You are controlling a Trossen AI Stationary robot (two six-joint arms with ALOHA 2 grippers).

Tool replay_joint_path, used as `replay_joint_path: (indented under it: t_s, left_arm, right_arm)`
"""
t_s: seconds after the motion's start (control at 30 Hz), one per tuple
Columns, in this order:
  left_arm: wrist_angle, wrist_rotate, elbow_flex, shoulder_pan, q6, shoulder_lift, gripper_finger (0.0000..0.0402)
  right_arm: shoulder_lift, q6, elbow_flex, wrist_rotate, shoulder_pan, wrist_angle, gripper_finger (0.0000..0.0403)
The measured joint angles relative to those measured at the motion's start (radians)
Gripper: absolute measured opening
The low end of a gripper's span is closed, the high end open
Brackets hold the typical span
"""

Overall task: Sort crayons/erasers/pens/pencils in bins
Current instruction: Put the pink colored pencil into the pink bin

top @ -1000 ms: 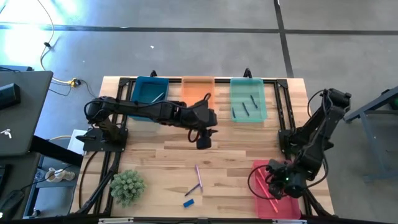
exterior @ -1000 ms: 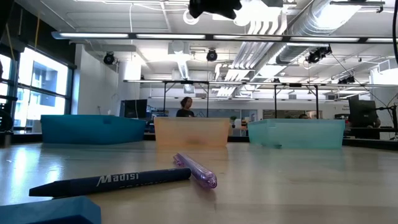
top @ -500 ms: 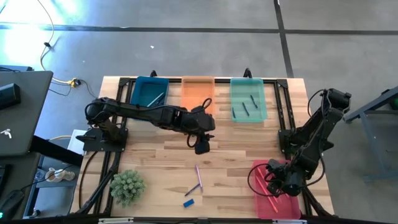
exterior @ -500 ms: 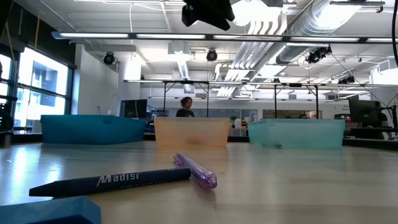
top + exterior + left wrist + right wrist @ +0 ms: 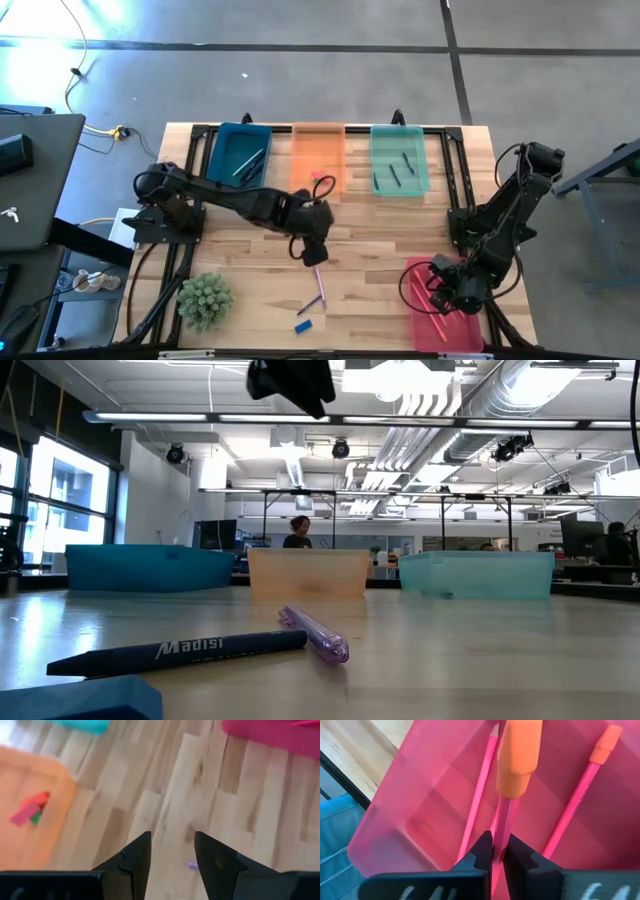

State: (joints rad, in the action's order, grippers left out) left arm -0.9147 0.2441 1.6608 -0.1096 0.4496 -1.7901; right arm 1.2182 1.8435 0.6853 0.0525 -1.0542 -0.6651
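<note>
Overhead, left gripper (image 5: 313, 253) hovers mid-table w/ fingers spread, empty, above thin purple pen (image 5: 319, 281). Its wrist cam shows pink, red & green stubby erasers (image 5: 31, 811) in orange translucent bin (image 5: 20, 770). Right gripper (image 5: 498, 851), fingers pressed together, sits in pink-red translucent bin (image 5: 410, 815) among pink pencils (image 5: 575, 805).

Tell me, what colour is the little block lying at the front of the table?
The eraser is blue. It shows best in the high view, near the crossed pens.
</note>
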Motion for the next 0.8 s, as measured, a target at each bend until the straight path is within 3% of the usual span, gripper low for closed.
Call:
replay_joint_path:
  t_s: [0.57,0.8]
  left_arm:
    - [-0.056,0.002,0.001,-0.165,0.23,-0.037,0.014]
    - [-0.077,-0.051,-0.001,-0.231,0.282,-0.048,0.014]
  right_arm:
    - [0.0,0.039,0.0,-0.004,0.0,0.005,0.0014]
    - [0.0,0.045,0.0,-0.004,0.0,0.02,0.0091]
